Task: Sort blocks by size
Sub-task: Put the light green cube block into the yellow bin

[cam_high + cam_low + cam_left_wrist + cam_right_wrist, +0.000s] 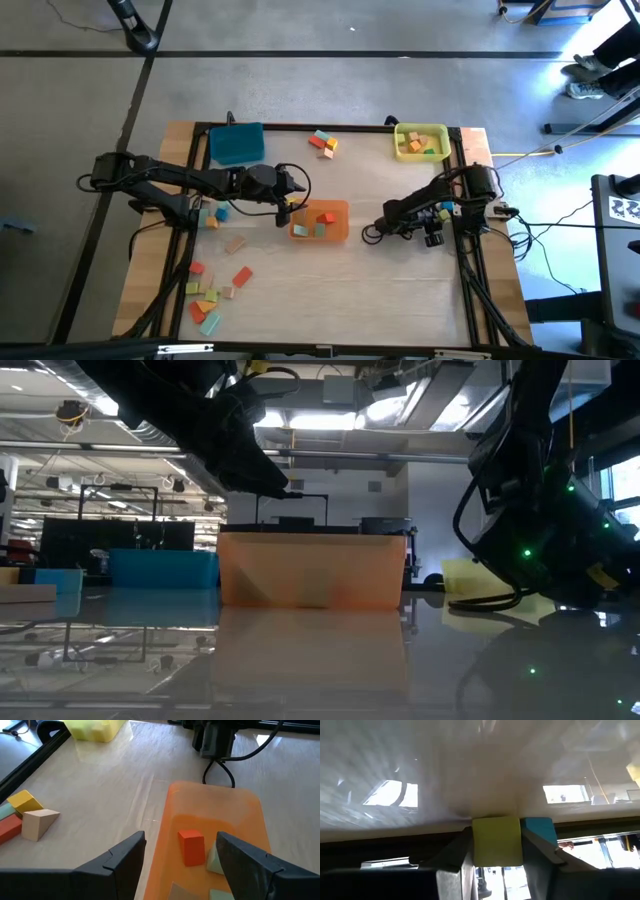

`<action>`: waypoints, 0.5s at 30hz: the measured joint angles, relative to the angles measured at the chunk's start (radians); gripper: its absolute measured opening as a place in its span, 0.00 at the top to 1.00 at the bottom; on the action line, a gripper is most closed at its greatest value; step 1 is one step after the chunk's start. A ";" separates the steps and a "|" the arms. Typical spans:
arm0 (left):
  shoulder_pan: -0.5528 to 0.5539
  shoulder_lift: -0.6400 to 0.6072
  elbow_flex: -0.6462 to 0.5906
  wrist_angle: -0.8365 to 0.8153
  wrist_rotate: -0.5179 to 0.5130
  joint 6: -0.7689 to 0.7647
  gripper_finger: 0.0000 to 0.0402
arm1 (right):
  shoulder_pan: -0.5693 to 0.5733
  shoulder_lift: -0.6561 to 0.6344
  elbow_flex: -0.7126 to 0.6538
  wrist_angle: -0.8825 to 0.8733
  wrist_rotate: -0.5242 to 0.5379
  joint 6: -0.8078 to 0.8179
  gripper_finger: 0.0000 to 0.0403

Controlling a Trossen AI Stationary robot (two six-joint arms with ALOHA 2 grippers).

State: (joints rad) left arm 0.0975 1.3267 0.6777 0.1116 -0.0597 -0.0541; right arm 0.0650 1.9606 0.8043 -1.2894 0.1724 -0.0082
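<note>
Here, a smooth square yellow block point(497, 841) between right fingers point(454, 857).

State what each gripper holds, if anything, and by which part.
The right gripper clamps a yellow block by two opposite side faces. The left gripper is open and empty above the orange tray.

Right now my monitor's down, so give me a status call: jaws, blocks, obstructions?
Left gripper open over orange tray. Right gripper shut on yellow block, blue block alongside. Nothing blocking visible.
</note>
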 joint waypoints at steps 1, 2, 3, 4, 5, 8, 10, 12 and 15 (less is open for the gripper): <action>0.000 0.000 0.000 0.000 0.000 0.000 0.42 | 0.000 0.000 0.006 -0.007 0.001 0.001 0.68; 0.000 0.000 0.000 0.000 0.000 0.001 0.42 | 0.000 0.001 0.012 -0.014 0.001 0.002 0.68; 0.000 0.000 0.000 0.000 0.000 0.001 0.42 | 0.000 0.002 0.019 -0.019 0.001 0.003 0.68; 0.000 0.000 0.000 0.000 0.000 0.001 0.42 | 0.000 0.000 0.027 -0.020 0.001 0.004 0.68; 0.000 0.000 0.000 0.001 0.000 0.001 0.42 | 0.000 -0.004 0.037 -0.021 0.001 0.004 0.67; 0.000 0.000 0.000 0.003 0.000 0.001 0.42 | 0.000 -0.032 0.067 -0.024 0.001 0.010 0.64; 0.000 0.000 0.000 0.002 0.000 0.001 0.42 | 0.000 -0.058 0.087 -0.030 0.002 0.011 0.64; 0.000 0.000 0.000 0.002 0.000 0.000 0.42 | 0.000 -0.087 0.108 -0.034 0.004 0.011 0.65; 0.000 0.000 0.000 0.002 0.000 0.001 0.42 | 0.000 -0.138 0.135 -0.036 0.044 0.011 0.67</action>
State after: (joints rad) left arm 0.0975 1.3266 0.6777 0.1134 -0.0597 -0.0532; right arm 0.0650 1.8222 0.9395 -1.3253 0.2167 0.0025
